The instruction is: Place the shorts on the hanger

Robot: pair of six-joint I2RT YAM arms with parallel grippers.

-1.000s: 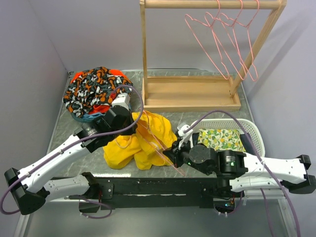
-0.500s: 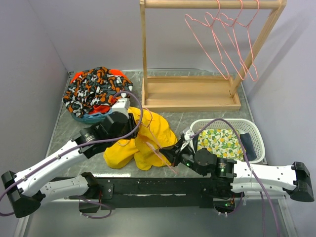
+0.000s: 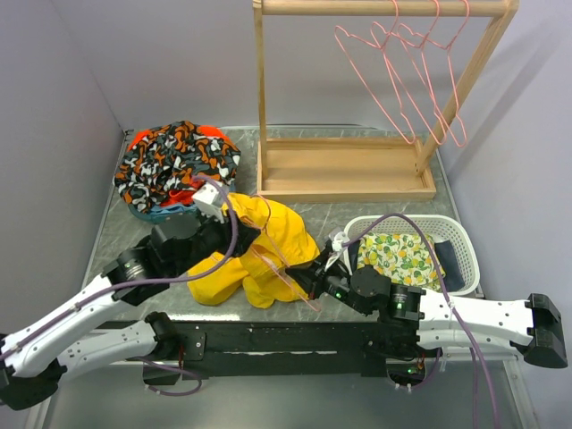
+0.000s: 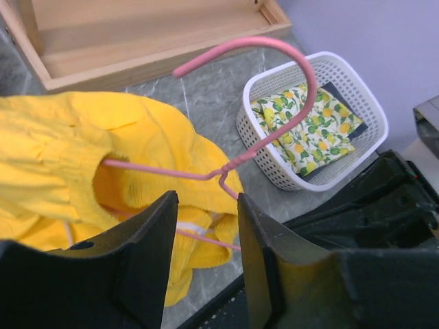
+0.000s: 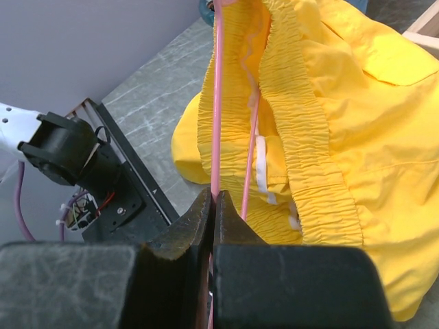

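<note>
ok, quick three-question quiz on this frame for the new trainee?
1. True or false: the right gripper is shut on the pink hanger.
2. What lies in the white basket? A) lemon-print cloth B) socks C) a mug
3. Fill in: the left gripper is ____ (open or shut).
Key: 1 true; 2 A; 3 open.

shorts [image 3: 273, 241]: bright yellow, crumpled heap, elastic waistband gaping | hanger [image 4: 226, 171]: thin pink wire, tilted, body threaded inside waistband, hook sticking out
</note>
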